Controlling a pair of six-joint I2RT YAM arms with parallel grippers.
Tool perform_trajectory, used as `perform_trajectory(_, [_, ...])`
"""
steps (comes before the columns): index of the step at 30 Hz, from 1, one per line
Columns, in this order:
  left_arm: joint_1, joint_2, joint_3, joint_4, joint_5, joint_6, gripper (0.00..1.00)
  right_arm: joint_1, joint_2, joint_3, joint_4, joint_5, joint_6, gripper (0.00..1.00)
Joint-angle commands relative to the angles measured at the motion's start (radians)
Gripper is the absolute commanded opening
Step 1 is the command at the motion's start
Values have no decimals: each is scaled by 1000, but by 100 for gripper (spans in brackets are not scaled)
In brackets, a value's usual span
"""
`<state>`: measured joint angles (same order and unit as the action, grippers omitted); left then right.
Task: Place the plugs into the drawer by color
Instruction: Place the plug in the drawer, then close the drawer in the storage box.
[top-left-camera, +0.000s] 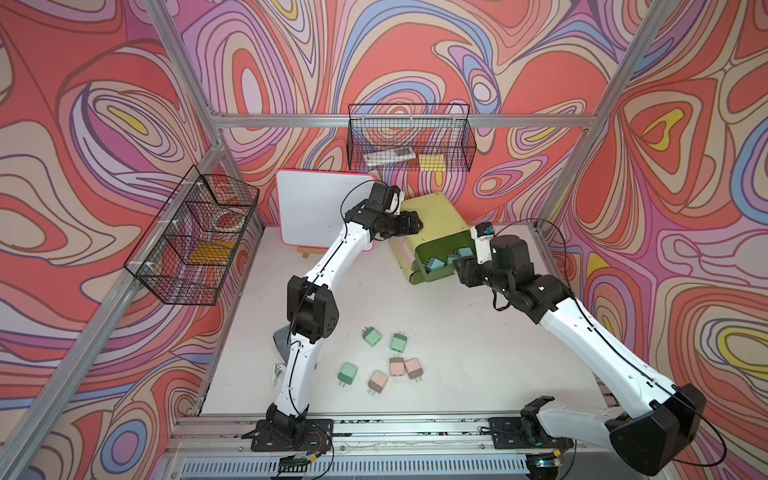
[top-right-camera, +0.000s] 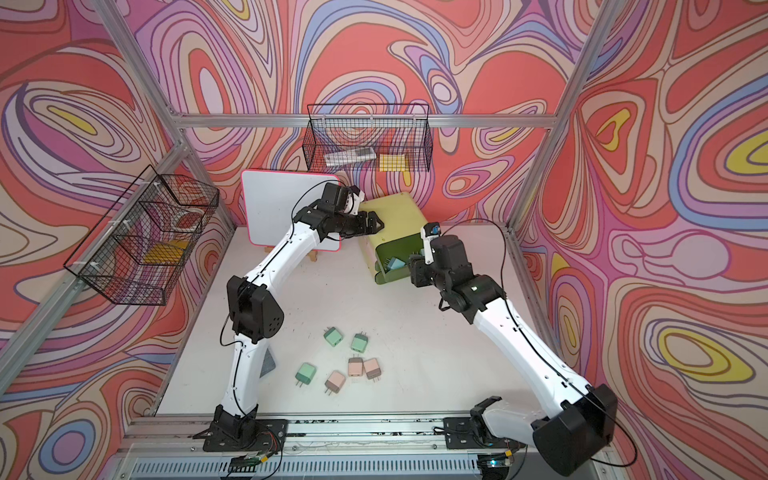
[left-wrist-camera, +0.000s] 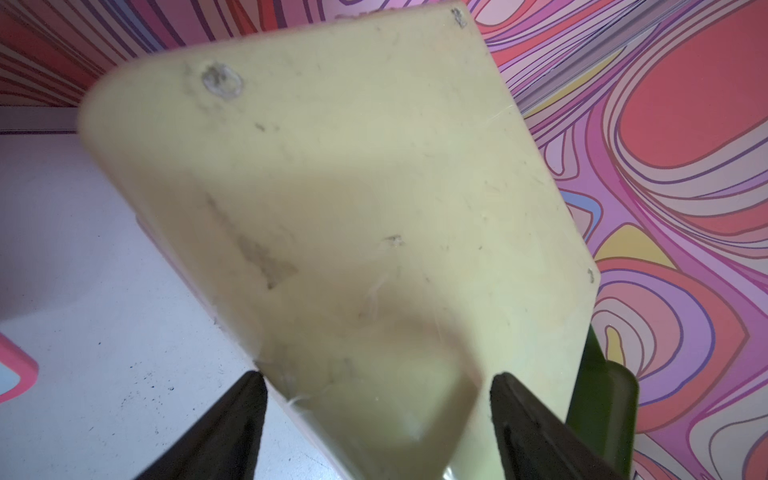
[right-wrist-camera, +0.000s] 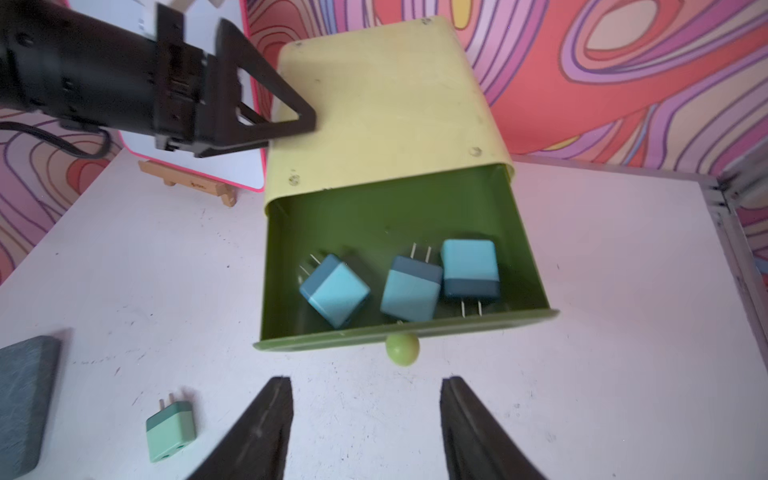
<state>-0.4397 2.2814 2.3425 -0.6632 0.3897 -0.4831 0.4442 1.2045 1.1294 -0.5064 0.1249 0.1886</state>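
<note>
The pale yellow-green drawer chest (top-left-camera: 434, 218) (right-wrist-camera: 382, 108) stands at the back of the table. Its top olive drawer (right-wrist-camera: 399, 212) is pulled out, with three light blue plugs (right-wrist-camera: 411, 291) lying inside. My right gripper (right-wrist-camera: 368, 380) (top-left-camera: 459, 266) is open and empty just in front of the drawer's ball knob (right-wrist-camera: 402, 349). My left gripper (left-wrist-camera: 378, 378) (top-left-camera: 417, 224) is open over the chest's top (left-wrist-camera: 332, 187), its fingers either side of a corner. Three mint green plugs (top-left-camera: 371, 337) and three pale pink plugs (top-left-camera: 397, 367) lie loose near the table's front.
A pink-rimmed whiteboard (top-left-camera: 320, 208) on a small wooden easel (right-wrist-camera: 191, 185) stands left of the chest, behind my left arm. Black wire baskets hang on the back wall (top-left-camera: 409, 141) and the left wall (top-left-camera: 195, 241). A grey pad (right-wrist-camera: 25, 399) lies by the left arm.
</note>
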Motion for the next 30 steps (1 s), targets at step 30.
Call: perform_trajectory(30, [-10, -36, 16, -36, 4, 17, 82, -2, 183, -152, 343, 60, 61, 53])
